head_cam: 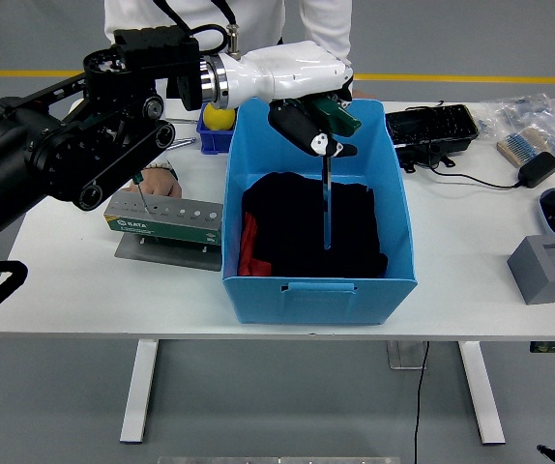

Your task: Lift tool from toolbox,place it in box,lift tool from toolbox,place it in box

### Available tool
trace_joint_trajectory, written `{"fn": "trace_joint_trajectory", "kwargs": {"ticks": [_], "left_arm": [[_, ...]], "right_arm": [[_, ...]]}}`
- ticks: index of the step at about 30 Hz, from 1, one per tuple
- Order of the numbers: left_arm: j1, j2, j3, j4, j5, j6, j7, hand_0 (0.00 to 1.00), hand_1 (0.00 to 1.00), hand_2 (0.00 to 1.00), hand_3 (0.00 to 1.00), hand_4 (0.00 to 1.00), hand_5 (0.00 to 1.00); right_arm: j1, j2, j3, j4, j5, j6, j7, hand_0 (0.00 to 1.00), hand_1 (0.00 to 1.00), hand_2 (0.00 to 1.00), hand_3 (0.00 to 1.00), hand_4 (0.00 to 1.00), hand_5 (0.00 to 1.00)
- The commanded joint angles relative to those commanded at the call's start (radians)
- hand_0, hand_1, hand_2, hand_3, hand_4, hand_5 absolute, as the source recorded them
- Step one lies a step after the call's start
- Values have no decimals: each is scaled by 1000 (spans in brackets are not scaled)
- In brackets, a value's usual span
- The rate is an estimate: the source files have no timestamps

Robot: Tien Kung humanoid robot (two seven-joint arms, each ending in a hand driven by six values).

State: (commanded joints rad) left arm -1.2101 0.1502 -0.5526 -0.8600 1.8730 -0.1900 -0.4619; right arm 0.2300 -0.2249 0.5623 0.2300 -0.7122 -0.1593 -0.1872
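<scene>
Over the blue box: my left robot hand (316, 124) hangs above the open top, arm reaching in from the left across the bench (84, 280).
Robot hand state: fingers curled tight round the green T-handle of a hex key (327, 188); pinching it, nothing else held.
Tool position: shaft hangs straight down from my grip, long axis vertical, tip inside the blue box (318, 280), over the black cloth (311, 227) that lies in the bottom. Can't tell if the tip touches the cloth.
Key relation: drop target is directly below the robot hand, so the move needs only a descent or a release, no sideways travel. My judgement, not seen.
Nearer arm: left one does it all; only the tip of the right hand in view, at the bottom right corner.
Toolbox: grey holder (166, 217) sits just left of the box, one key still upright in it (138, 190), other holes look empty.
Person: stands at the far side, one hand (161, 179) resting by the holder's far edge, partly hidden behind my arm.
Other stuff: yellow ball (220, 116) in a small blue tray behind the box; black keyboard (432, 128) and grey block (548, 266) well off to the right.
In the way: nothing between tool and cloth. Box walls stand clear of the shaft on all sides.
Risk: a vertical drop may leave the key leaning on a wall.
</scene>
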Motion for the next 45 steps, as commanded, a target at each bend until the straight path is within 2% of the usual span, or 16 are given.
{"fn": "trace_joint_trajectory", "kwargs": {"ticks": [5, 10, 16, 21, 22, 27, 28, 33, 34, 39, 40, 45], "left_arm": [[-14, -36, 87, 81, -10, 35, -19, 130, 2, 2, 27, 725, 526], [-36, -59, 161, 140, -55, 57, -33, 133, 2, 2, 31, 727, 528], [-53, -76, 236, 194, -120, 28, -48, 133, 2, 2, 31, 729, 531], [-55, -89, 270, 224, -139, 24, -46, 133, 2, 2, 31, 729, 531], [-54, -90, 275, 228, -142, 26, -46, 174, 2, 51, 97, 723, 524], [-51, -99, 297, 244, -151, 27, -48, 174, 2, 51, 97, 723, 524], [-50, -102, 300, 246, -153, 25, -49, 186, 63, 129, 215, 743, 528], [-42, -121, 312, 249, -131, 27, -32, 186, 63, 129, 215, 743, 528], [-41, -124, 313, 250, -128, 28, -30, 242, 150, 218, 357, 743, 524], [-34, -148, 326, 261, -122, 30, -23, 242, 150, 218, 357, 743, 524], [-33, -150, 328, 262, -119, 31, -21, 321, 222, 334, 452, 757, 521], [-35, -150, 344, 278, -113, 51, -23, 321, 222, 334, 452, 757, 521]], "right_arm": [[5, -4, -1, 1, -2, 1, -1, 620, 600, 666, 541, 778, 657], [6, -6, 1, 2, -6, 1, -2, 621, 599, 666, 541, 779, 658], [9, -8, 0, 2, -6, 1, -3, 620, 599, 667, 541, 780, 659], [12, -9, 0, 3, -8, 2, -3, 620, 599, 667, 541, 780, 659], [12, -9, -2, 3, -6, 2, -3, 621, 599, 666, 541, 781, 660], [13, -10, 0, 4, -7, 2, -3, 621, 599, 666, 541, 781, 660], [13, -10, 1, 4, -11, 2, -4, 621, 598, 665, 542, 780, 659], [11, -10, 6, 5, -23, 5, -8, 621, 598, 665, 542, 780, 659], [10, -10, 6, 5, -25, 5, -8, 622, 598, 665, 542, 781, 659], [11, -11, 8, 6, -30, 6, -10, 622, 598, 665, 542, 781, 659], [12, -11, 8, 7, -30, 6, -11, 622, 598, 665, 541, 781, 660], [16, -13, 10, 8, -34, 6, -12, 622, 598, 665, 541, 781, 660]]}}
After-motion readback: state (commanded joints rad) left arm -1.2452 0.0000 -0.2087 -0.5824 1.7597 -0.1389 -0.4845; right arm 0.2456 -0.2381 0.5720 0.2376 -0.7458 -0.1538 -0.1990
